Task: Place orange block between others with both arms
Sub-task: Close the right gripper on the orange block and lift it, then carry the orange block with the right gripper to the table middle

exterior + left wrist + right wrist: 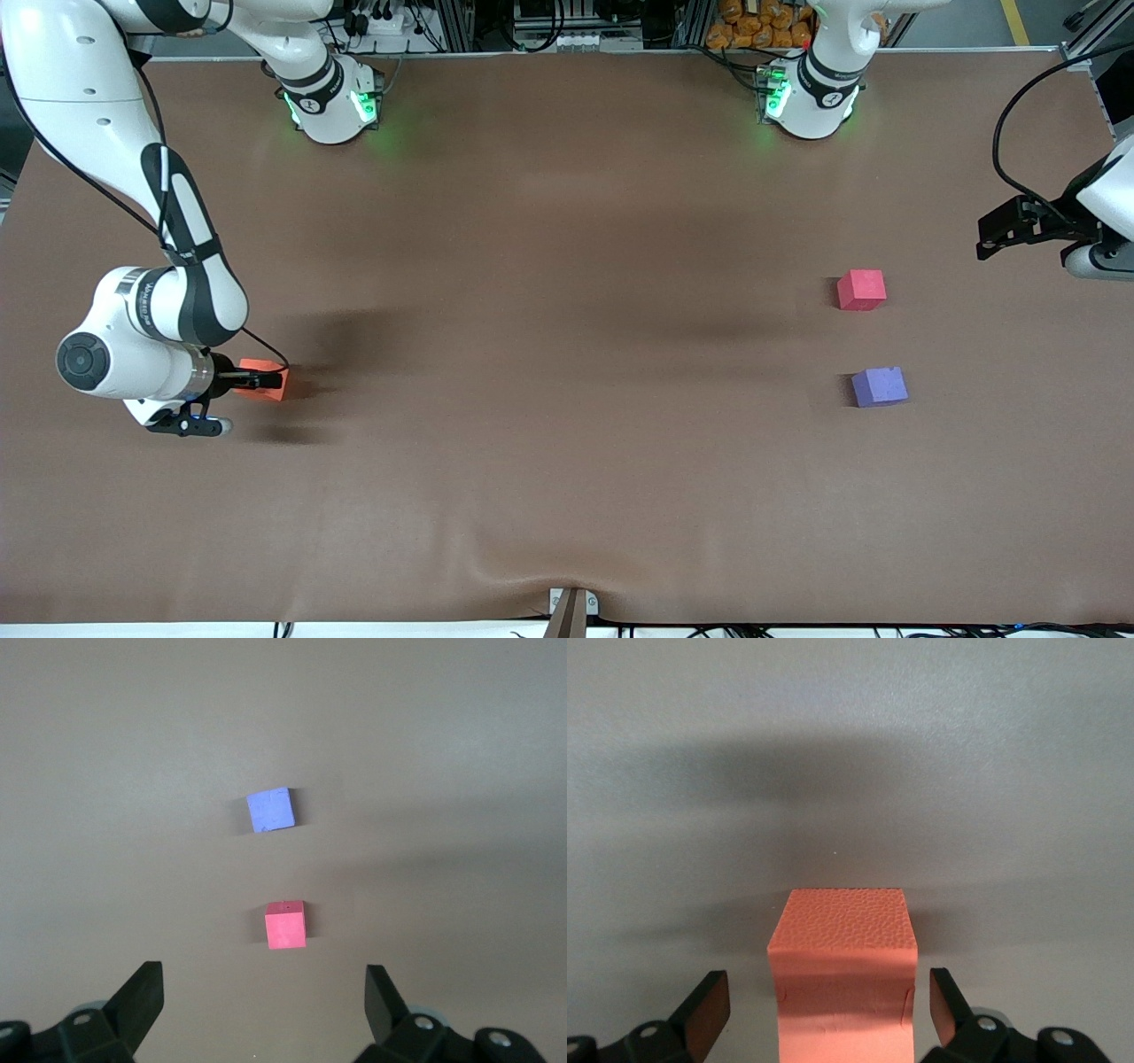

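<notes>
The orange block (273,391) rests on the table near the right arm's end. My right gripper (262,381) is low around it and open. In the right wrist view the orange block (842,983) sits between the fingers (709,1005) with a gap on each side. The others stand toward the left arm's end: the pinkish-red cube (861,290), and the purple-blue cube (879,387) nearer the front camera. My left gripper (985,237) hangs open and empty above the table's end, beside the pinkish-red cube (285,926) and the purple-blue cube (270,809).
The brown table mat (567,354) stretches between the orange block and the two cubes. The two arm bases (332,102) (806,97) stand along the table's edge farthest from the front camera. A bracket (571,607) sits at the edge nearest it.
</notes>
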{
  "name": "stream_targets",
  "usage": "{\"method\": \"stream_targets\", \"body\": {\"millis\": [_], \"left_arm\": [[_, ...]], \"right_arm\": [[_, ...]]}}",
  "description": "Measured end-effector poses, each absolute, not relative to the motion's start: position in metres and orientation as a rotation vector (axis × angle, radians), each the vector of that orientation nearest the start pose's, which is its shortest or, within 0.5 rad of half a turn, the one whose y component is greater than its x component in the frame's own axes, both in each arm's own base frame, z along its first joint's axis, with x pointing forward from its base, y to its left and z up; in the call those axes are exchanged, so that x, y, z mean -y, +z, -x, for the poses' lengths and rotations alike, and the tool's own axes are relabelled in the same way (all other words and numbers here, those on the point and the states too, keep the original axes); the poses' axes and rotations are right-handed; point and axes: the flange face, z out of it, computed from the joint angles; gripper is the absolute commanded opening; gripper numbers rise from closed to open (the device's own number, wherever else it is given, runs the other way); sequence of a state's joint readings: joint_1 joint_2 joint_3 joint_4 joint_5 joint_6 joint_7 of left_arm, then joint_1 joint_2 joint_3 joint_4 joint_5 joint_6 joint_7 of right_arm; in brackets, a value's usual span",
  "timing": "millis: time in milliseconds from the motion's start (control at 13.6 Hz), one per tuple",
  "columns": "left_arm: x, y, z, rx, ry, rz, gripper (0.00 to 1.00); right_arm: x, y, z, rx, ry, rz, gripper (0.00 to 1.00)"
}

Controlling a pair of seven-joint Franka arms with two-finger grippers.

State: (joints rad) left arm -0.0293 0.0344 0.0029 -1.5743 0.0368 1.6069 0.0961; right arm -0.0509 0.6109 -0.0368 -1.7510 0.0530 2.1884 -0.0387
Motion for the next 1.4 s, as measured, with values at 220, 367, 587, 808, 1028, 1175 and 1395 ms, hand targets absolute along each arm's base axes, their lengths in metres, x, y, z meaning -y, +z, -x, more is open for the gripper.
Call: {"method": "stream_targets", "body": {"millis": [220, 367, 587, 808, 1028, 1175, 1395], "left_arm": [[0.011, 0.604, -0.569, -0.192, 0.013, 3.099, 1.00], [0.011, 0.601, -0.570, -0.193, 0.021, 3.099, 1.00], [0.011, 0.599, -0.571, -0.193, 0.028, 3.099, 1.00], [0.011, 0.598, -0.571, -0.193, 0.029, 3.099, 1.00], [0.011, 0.598, -0.571, -0.192, 0.029, 3.099, 1.00], [0.011, 0.598, -0.571, -0.192, 0.030, 3.099, 1.00], [0.011, 0.598, -0.572, -0.191, 0.031, 3.099, 1.00]], "right_arm": [[0.053, 0.196, -0.641, -0.122, 0.293, 3.096, 0.65], [0.054, 0.194, -0.642, -0.124, 0.287, 3.098, 0.11], [0.055, 0.194, -0.642, -0.127, 0.284, 3.098, 0.00], [0.054, 0.196, -0.642, -0.124, 0.298, 3.096, 0.00], [0.036, 0.230, -0.649, -0.070, 0.293, 3.090, 0.00], [-0.007, 0.282, -0.656, 0.034, 0.253, 3.091, 0.00], [-0.102, 0.324, -0.658, 0.209, 0.176, 3.048, 0.00]]}}
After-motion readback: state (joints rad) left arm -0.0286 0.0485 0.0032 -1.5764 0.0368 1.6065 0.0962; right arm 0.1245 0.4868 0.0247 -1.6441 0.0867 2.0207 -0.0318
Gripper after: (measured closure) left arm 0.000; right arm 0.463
